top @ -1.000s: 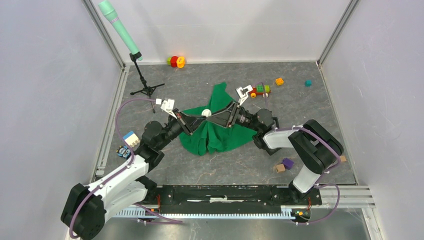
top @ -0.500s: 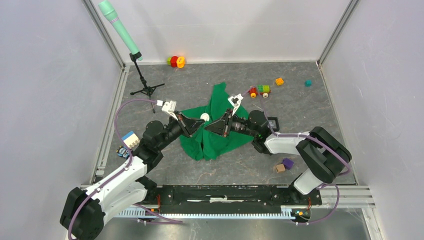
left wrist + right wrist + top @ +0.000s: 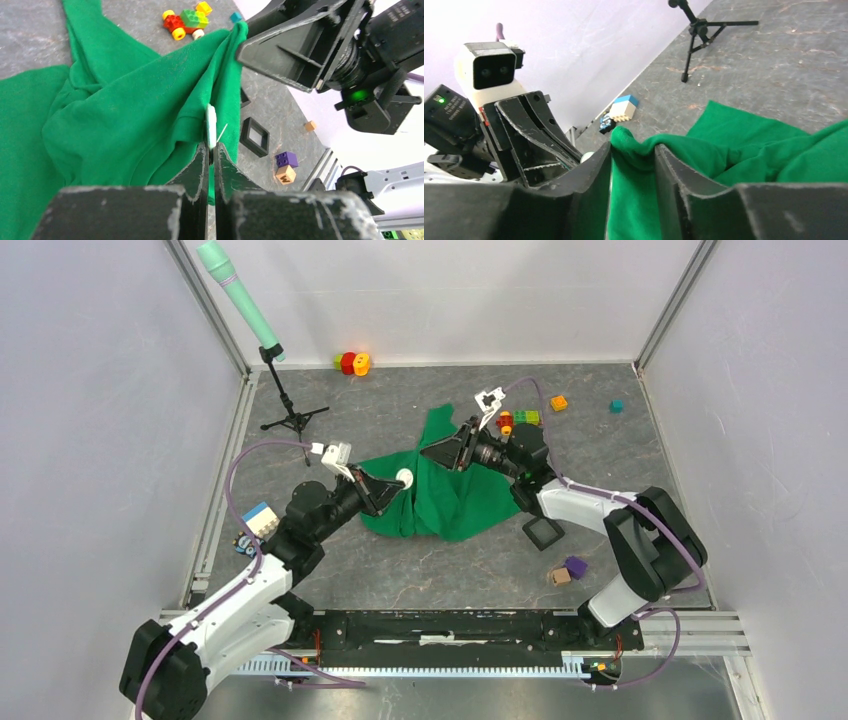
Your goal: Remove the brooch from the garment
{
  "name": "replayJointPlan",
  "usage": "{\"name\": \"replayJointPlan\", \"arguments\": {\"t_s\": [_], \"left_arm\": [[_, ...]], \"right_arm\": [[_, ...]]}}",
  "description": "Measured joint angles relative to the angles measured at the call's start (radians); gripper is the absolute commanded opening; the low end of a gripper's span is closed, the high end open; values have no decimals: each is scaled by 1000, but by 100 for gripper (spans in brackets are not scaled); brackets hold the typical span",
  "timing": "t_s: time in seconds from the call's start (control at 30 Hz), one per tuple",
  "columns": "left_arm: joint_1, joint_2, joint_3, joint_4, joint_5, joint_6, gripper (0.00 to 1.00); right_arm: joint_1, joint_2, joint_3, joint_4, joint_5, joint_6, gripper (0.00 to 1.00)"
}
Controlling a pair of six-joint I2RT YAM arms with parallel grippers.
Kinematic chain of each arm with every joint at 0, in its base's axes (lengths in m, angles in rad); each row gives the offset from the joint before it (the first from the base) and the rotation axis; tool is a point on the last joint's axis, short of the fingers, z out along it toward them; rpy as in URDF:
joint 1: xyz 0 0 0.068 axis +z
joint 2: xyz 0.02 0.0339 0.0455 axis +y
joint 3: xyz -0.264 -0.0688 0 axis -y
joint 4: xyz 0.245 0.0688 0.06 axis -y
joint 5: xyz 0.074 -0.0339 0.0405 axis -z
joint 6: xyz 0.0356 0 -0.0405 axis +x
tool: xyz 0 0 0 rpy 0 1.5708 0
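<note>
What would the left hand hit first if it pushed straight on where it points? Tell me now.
The left hand pinches the white brooch at its tips. Pushed straight on, it would likely press into the raised garment fold first; the right hand partly open at that fold sits beyond, depth unclear.

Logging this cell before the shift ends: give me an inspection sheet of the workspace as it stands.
Surface: grey marbled table.
Job's things: green garment, partly lifted; brooch, a white disc with pin, against it.
Clutter: brick car, black square frame, purple brick, tan cube, orange brick, teal cube, blue-white block, microphone tripod.
End effectors: left end effector shut on brooch; right end effector partly open at garment fold.
Cables: purple cables along both arms.
Surroundings: white walls.
</note>
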Motion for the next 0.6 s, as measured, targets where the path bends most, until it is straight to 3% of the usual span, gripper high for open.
{"name": "replayJointPlan", "arguments": {"t_s": [0.13, 0.2, 0.4, 0.6], "left_arm": [[0, -11, 0, -63, -25, 0, 2], [0, -19, 1, -83, -38, -3, 2], [0, -44, 6, -80, -42, -47, 2], [3, -43, 3, 20, -13, -157, 2]], "right_arm": [[-16, -1, -4, -20, 8, -12, 69], [-14, -11, -24, -26, 10, -21, 72], [-14, -96, -126, -34, 9, -20, 72], [-8, -113, -227, 172, -26, 113, 67]]}}
